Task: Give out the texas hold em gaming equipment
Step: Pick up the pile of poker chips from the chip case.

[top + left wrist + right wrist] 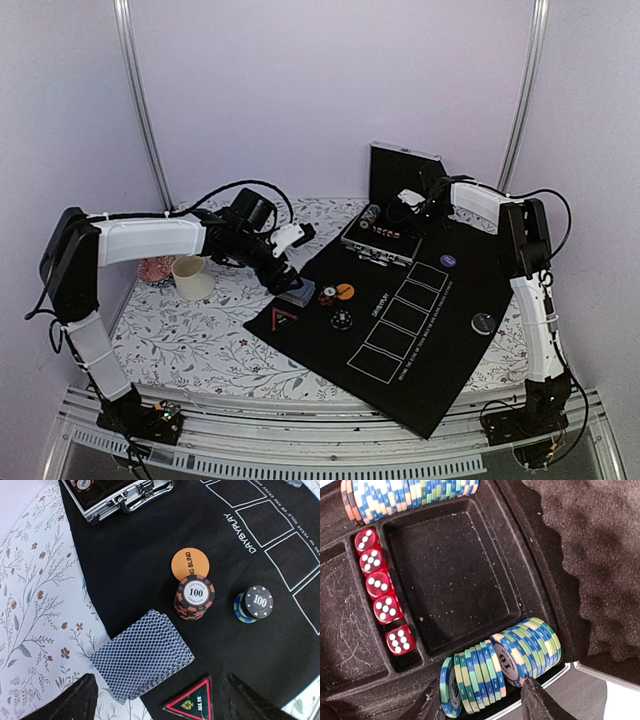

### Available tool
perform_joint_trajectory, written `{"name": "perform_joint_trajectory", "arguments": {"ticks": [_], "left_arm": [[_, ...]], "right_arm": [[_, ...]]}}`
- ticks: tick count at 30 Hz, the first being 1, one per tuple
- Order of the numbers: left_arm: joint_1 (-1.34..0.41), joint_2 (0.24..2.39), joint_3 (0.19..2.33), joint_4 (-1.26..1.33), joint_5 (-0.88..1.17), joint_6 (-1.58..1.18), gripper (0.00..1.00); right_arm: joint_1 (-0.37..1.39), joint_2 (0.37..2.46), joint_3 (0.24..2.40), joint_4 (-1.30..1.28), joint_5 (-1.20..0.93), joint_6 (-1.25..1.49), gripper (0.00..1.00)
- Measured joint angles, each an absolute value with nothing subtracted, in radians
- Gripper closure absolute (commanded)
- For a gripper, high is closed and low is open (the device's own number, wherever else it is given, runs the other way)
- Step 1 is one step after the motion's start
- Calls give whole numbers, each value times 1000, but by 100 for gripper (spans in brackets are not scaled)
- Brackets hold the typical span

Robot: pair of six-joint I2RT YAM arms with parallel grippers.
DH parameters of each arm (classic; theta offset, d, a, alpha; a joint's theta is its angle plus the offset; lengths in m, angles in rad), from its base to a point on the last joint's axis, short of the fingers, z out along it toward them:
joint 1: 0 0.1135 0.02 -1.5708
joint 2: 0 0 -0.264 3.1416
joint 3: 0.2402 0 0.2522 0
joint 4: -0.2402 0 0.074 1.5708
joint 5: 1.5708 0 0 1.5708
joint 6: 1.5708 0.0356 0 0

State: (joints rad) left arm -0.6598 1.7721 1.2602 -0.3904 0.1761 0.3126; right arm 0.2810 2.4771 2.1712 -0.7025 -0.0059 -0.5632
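Observation:
A deck of grey-blue-backed cards [141, 655] lies half on the black mat's left edge [297, 293]. My left gripper [162, 707] hovers just above it, open and empty, beside the deck in the top view [283, 272]. An orange "BIG BLIND" disc [190, 565], a red-black 100 chip stack [194, 596] and a black 100 chip stack [255, 602] sit on the mat. A purple-blue disc [448, 261] and a dark disc [484, 322] lie farther right. My right gripper [480, 705] is open inside the case, its fingers straddling a row of blue-green chips [500, 665].
The open metal case [385, 240] stands at the back with its lid [403, 175] raised; it holds red dice [382, 592] and another chip row [405, 497]. A cream cup [193, 278] stands left of the mat [420, 360]. A triangular "ALL IN" marker [192, 705] lies by the deck.

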Motion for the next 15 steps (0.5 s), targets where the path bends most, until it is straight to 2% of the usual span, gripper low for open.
{"name": "perform_joint_trajectory", "arguments": {"ticks": [2,7,15], "left_arm": [[-660,1774,1260,-392,176,313,13],[-660,1775,1260,-398,177,313,12],[-660,1775,1260,-406,177,313,13]], "right_arm": [[284,2484,2180,-702,1,-566,46],[287,2498,2199,-694,27,-575,58],[291,2481,2168,-683,43,-596,64]]}}
